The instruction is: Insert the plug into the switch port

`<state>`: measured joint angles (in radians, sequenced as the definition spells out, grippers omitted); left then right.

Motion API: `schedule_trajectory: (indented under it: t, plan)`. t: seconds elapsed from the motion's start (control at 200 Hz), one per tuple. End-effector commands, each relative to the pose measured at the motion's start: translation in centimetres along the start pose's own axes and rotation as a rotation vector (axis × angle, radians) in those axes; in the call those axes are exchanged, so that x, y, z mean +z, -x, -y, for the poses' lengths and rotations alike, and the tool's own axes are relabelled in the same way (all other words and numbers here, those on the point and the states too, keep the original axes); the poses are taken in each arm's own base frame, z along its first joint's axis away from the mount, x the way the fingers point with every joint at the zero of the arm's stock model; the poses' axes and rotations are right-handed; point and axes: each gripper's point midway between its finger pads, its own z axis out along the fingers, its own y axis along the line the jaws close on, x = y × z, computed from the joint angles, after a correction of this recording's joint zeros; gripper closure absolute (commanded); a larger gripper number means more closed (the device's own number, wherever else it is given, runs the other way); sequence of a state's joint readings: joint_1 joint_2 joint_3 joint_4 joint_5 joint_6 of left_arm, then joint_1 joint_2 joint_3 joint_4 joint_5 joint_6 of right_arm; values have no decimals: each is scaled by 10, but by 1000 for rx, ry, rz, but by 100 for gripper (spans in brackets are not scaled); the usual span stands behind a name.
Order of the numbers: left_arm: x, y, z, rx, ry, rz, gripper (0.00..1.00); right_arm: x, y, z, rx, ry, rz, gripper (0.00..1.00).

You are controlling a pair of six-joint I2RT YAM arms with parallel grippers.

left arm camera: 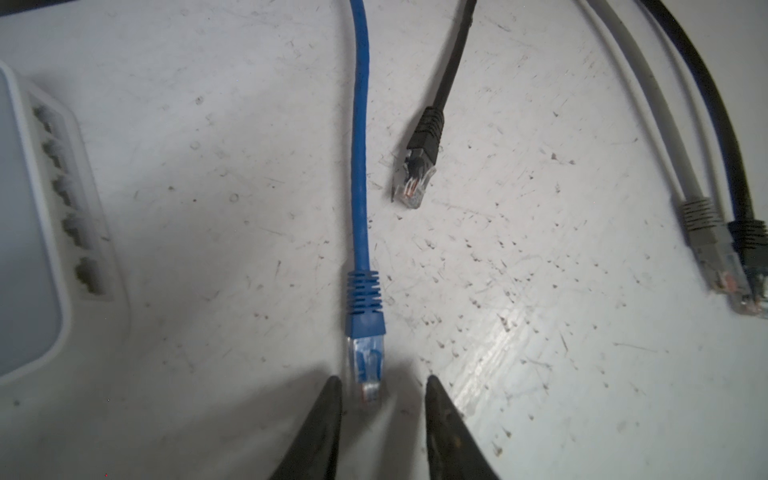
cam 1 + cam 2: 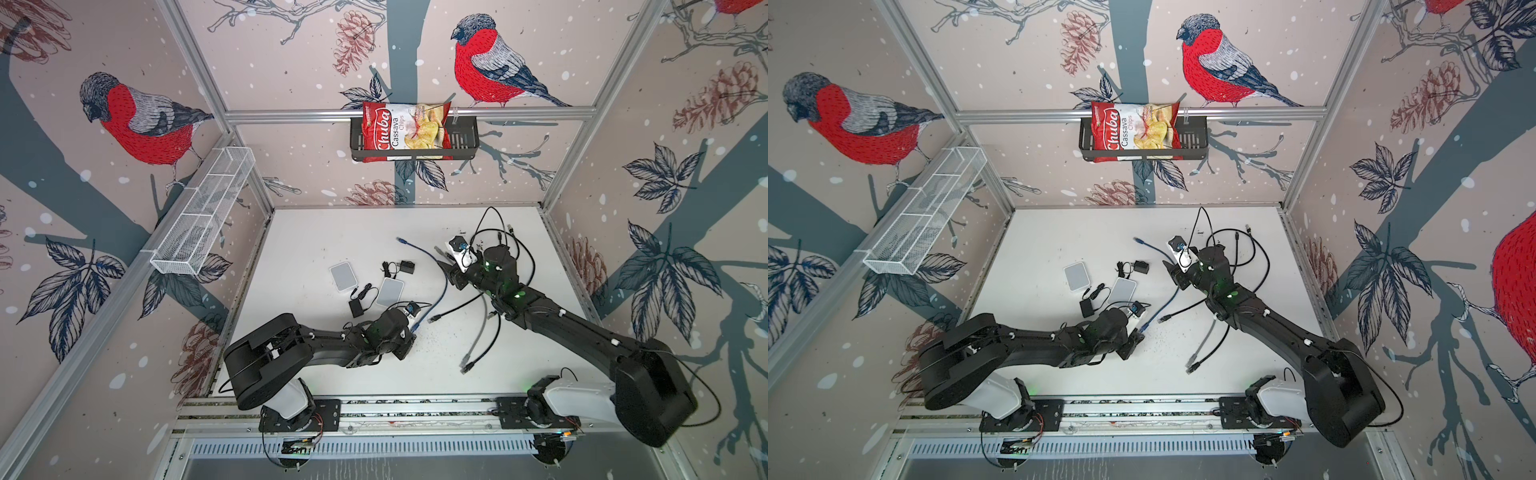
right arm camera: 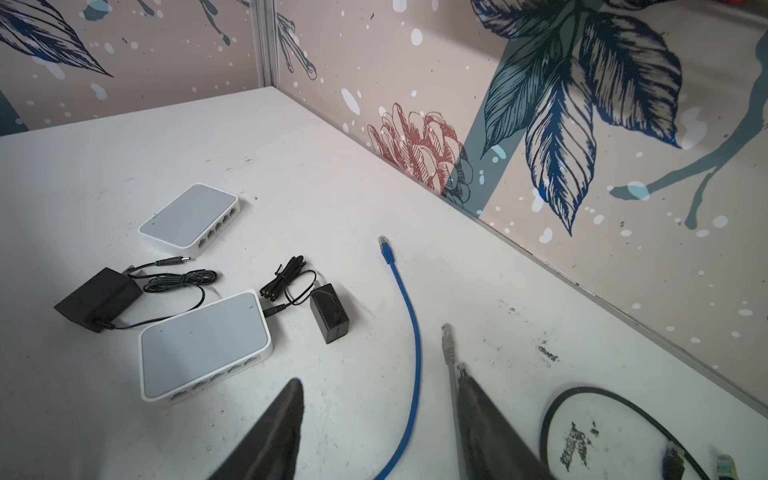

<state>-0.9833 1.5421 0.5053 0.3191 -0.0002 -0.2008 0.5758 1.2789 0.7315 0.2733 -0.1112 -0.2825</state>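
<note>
I see the left gripper spread astride the blue plug; right gripper spread, empty, over the blue and grey cables.

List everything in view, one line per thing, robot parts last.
switches: two, white-grey, table left of centre.
power adapters: two, black, beside the switches.
blue cable: one, mid-table; its plug lies between the left fingertips.
black cables: several, right half of the table.
grey cables: at least one, among the black ones.
chips bag: one, red, in black wall basket.
wire basket: one, white, left wall.
left gripper: open around the plug.
right gripper: open, holding nothing.
</note>
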Motion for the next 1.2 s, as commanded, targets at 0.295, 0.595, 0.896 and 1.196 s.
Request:
schedule_trajectory:
  t: [0.295, 0.595, 0.896, 1.196]
  plan:
    - [-2, -16, -8, 80, 36, -32, 88, 9, 5, -12, -103, 71, 34, 40]
    - [-11, -4, -13, 98, 71, 24, 92, 6, 8, -17, -255, 77, 134, 34]
    - [-37, 18, -15, 136, 93, 135, 80, 1, -24, -25, -448, 214, 142, 34]
    - [-26, 20, -3, 96, 39, 62, 43, 13, -18, 25, -337, 69, 85, 35]
